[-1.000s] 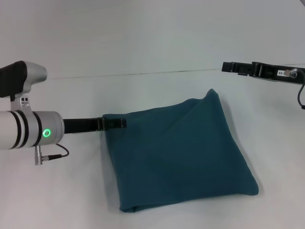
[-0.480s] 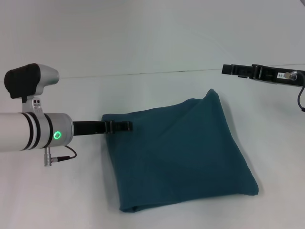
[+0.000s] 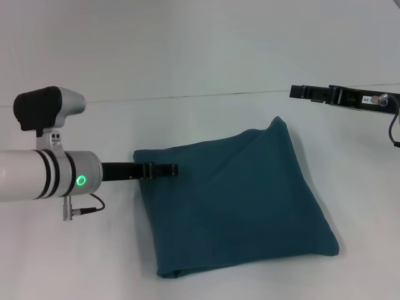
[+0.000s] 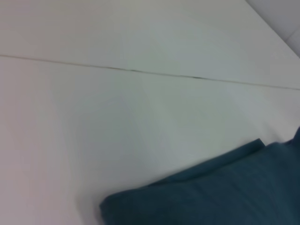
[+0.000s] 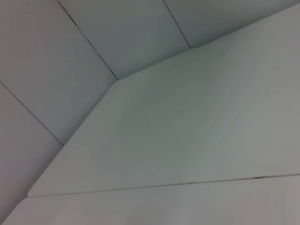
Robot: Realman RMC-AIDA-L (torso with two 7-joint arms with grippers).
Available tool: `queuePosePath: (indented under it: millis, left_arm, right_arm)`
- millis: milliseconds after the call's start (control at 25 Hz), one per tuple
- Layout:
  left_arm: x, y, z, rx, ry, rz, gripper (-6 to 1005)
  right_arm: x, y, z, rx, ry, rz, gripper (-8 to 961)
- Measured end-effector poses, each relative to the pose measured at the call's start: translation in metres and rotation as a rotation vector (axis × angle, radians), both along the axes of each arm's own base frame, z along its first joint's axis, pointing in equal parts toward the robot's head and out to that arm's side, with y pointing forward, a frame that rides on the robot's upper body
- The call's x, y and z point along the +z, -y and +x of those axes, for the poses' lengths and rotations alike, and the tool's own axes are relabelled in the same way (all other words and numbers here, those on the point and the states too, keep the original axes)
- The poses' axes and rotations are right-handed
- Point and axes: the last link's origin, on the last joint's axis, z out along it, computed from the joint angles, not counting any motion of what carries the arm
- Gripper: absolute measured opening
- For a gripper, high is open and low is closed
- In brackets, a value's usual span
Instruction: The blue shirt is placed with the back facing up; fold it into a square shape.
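1. Blue shirt (image 3: pixel 234 200): lies flat on the white worktop (image 3: pixel 187 69), near the middle of the head view. It is already gathered into a compact four-sided packet with layered edges along its near side; no sleeves or collar show. The outline is a skewed quadrilateral, with the far right corner drawn up into a point.
2. Left end effector (image 3: pixel 172 169): low over the shirt's far left corner, reaching in from the left. Whether it touches the cloth cannot be told. Its fingers are apart.
3. Right end effector (image 3: pixel 297 92): held off at the far right, well apart from the shirt and carrying nothing visible. Its fingers are apart.
4. Progress, as judged: the main folds appear done, and the packet is close to square.
5. Remaining, as judged: squaring the peaked far corner and flattening the edges, then clearing the left arm away.
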Motion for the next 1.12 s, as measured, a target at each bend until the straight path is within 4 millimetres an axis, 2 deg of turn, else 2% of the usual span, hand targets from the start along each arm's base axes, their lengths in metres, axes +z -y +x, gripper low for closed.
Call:
queuePosePath:
  millis: [240, 680, 920, 1000, 1120]
  left_arm:
    - [-0.004, 0.000, 0.006, -0.031, -0.016, -0.019, 897]
    - [-0.002, -0.004, 0.008, -0.062, -0.036, 0.009, 715]
    - [-0.004, -0.004, 0.010, -0.073, -0.043, 0.001, 466]
    - [-0.004, -0.004, 0.010, -0.074, -0.044, 0.001, 223]
    - [-0.003, -0.004, 0.011, -0.077, -0.044, 0.004, 150]
  right_arm:
    - [-0.001, -0.001, -0.001, 0.001, 0.000, 0.001, 812]
    - [-0.003, 0.001, 0.001, -0.008, -0.005, -0.001, 811]
    - [-0.003, 0.000, 0.002, -0.010, -0.002, 0.002, 811]
    - [-0.003, 0.000, 0.002, -0.010, -0.001, 0.002, 811]
    - [-0.003, 0.000, 0.002, -0.010, 0.000, 0.002, 811]
